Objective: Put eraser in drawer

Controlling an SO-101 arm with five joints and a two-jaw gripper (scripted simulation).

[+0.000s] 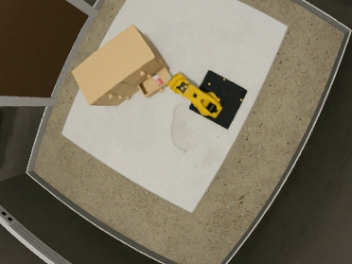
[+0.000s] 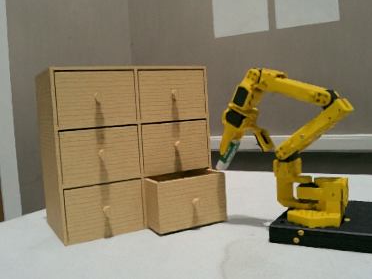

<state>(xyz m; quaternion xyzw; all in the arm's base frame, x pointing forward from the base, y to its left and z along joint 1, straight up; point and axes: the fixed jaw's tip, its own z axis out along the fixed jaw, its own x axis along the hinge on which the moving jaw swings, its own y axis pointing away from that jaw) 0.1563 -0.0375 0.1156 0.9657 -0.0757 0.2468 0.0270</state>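
A tan chest of six drawers (image 2: pixel 120 146) (image 1: pixel 114 64) stands on the white sheet. Its bottom right drawer (image 2: pixel 187 201) (image 1: pixel 150 87) is pulled partly out; the others are closed. My yellow gripper (image 2: pixel 231 148) (image 1: pixel 167 82) is shut on a green and white eraser (image 2: pixel 227 156), held upright with its lower tip just above the open drawer's right rear rim. In the top view a pink and white bit (image 1: pixel 159 80) shows at the drawer's opening, a little left of the fingertips. The drawer's inside is hidden in the side view.
The arm's black base plate (image 2: pixel 320 233) (image 1: pixel 222 97) sits right of the chest. The white sheet (image 1: pixel 142 138) lies on a speckled table with a raised grey rim (image 1: pixel 312 124). A faint round stain (image 1: pixel 186 131) marks the sheet in front of the arm.
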